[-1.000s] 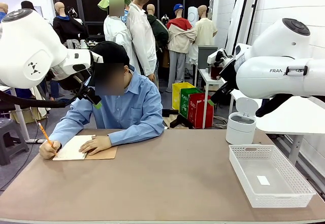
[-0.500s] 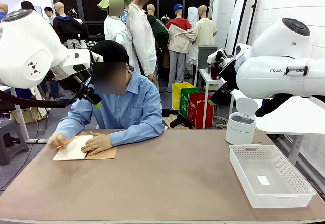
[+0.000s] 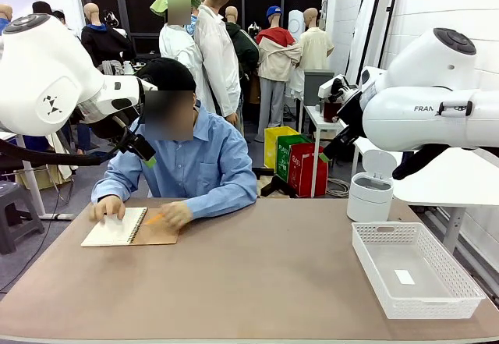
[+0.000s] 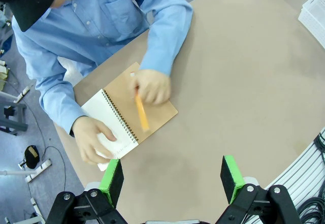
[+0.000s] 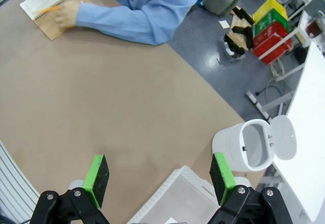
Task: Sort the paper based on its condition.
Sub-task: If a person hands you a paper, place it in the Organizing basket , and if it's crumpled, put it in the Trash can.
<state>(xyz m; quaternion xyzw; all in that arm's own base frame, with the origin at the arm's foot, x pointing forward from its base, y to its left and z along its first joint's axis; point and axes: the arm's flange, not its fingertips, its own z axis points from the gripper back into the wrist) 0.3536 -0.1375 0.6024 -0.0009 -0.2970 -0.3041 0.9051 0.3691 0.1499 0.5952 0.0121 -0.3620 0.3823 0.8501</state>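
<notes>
Nearest, above the near edge of the brown table (image 3: pixel 265 274), the left gripper (image 4: pixel 171 170) is seen with its green-padded fingers spread wide and nothing between them. The right gripper (image 5: pixel 158 170) is likewise held fully apart and empty, high over the near right of the table.

At the near right a white plastic lattice basket (image 3: pixel 425 307) is set, with a tiny white scrap (image 3: pixel 404 277) lying on its floor. Beyond it, at the far right corner, a white round bin (image 3: pixel 369 197) is stood with its flip lid raised.

At the far left a spiral-bound notebook with a tan cardboard cover (image 3: pixel 129 231) lies open on the table. Its white page (image 3: pixel 115 227) is pressed down by one hand of the person in the blue shirt (image 3: pixel 107 207). An orange pencil (image 4: pixel 141 113) is held over the tan cover by the person's other hand (image 3: pixel 175 214).

The paper to be sorted is judged to be that white page, bound in the notebook and well apart from both grippers.

The step in hand is judged to be waiting, with sorting not yet begun. For the next move a sheet must first be freed and laid within reach. Its condition must then be judged, so that basket or bin can be chosen. A thin flat sheet is expected to call for a low pinch at one edge.
</notes>
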